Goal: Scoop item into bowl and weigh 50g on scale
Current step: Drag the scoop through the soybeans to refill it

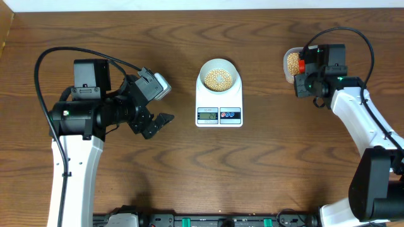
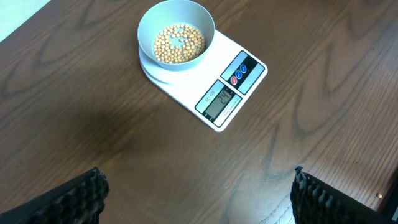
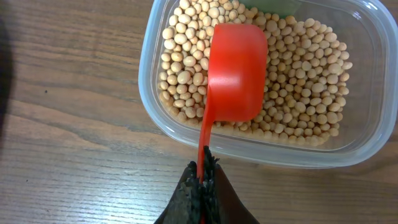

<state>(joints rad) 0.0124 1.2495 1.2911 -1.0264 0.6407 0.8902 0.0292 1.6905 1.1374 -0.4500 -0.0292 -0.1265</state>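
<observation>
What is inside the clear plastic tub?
Many small tan beans lie in the tub, and a red scoop, held by the right tool, is over them. Whatever lies under the scoop is hidden. A green thing at the far edge is mostly cut off.

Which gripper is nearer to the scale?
Left. The left gripper hangs open just left of the scale. The right gripper is farther away on the other side, at the edge of the tub, shut on the handle of the scoop.
</observation>
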